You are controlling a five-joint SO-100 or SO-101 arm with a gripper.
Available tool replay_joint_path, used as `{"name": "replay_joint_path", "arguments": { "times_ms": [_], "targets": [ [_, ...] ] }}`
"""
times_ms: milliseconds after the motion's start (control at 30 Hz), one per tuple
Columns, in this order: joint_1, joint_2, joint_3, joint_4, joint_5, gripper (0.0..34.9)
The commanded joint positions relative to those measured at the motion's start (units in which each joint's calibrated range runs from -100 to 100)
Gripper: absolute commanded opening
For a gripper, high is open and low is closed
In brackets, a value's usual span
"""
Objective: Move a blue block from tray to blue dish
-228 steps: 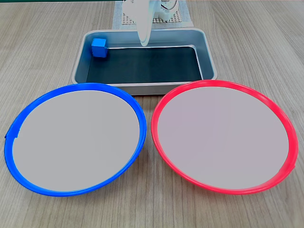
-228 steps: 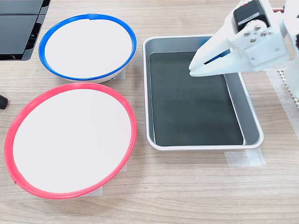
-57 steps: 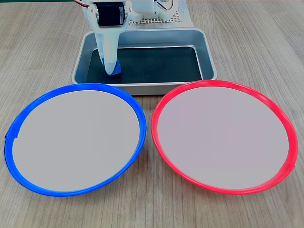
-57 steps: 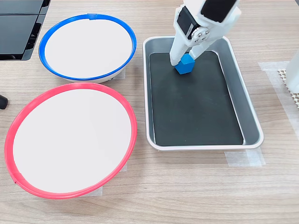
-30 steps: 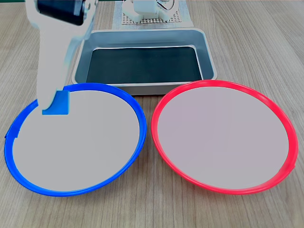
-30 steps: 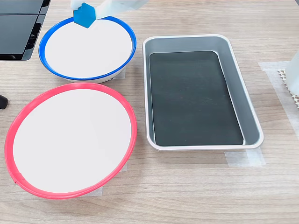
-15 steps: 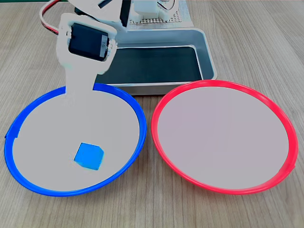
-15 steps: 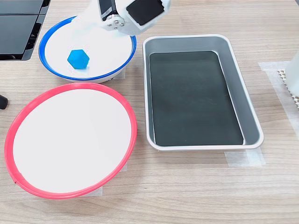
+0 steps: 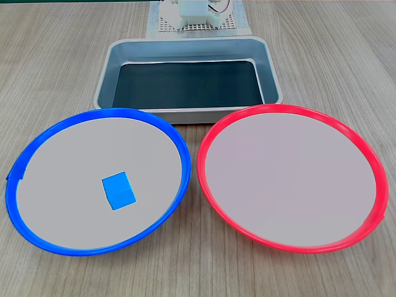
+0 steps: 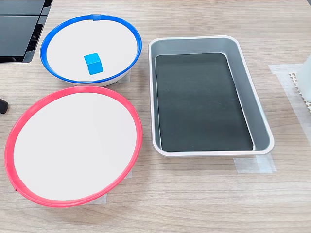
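The blue block [image 9: 118, 190] [image 10: 93, 63] lies loose on the pale centre of the blue dish [image 9: 25, 161] [image 10: 48, 39], a little off its middle. Nothing sits on the dark bottom of the grey tray [image 9: 272, 80] [image 10: 260, 126]. The gripper is out of view in both exterior views. Only the arm's white base [image 9: 195, 11] shows behind the tray in the first exterior view, and a sliver of it [image 10: 306, 77] at the second exterior view's right edge.
A red-rimmed plate [image 9: 371, 167] [image 10: 12, 145] lies beside the blue dish with nothing on it. A black object [image 10: 19, 29] sits at the second exterior view's upper left. A white mesh mat [image 9: 238, 25] lies under the arm's base.
The arm has pulled back from over the blue dish and left both views. The blue block, dropped into the dish, has settled flat there.
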Motion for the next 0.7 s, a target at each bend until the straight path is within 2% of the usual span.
{"name": "replay_joint_path", "arguments": {
  "times_ms": [0, 200, 333, 433, 533, 667],
  "targets": [
    [-1.78, -20.36, 7.86, 13.39, -0.78, 0.1],
    [-0.94, -46.80, 33.26, 25.85, 2.34, 0.1],
    [-0.66, -57.03, 42.37, 31.63, 2.49, 0.1],
    [-0.56, -58.48, 46.01, 31.71, 1.61, 0.1],
    [0.10, -58.48, 46.01, 35.59, 1.32, 0.1],
    [0.66, -58.48, 46.01, 35.76, 0.98, 0.2]
  ]
}}
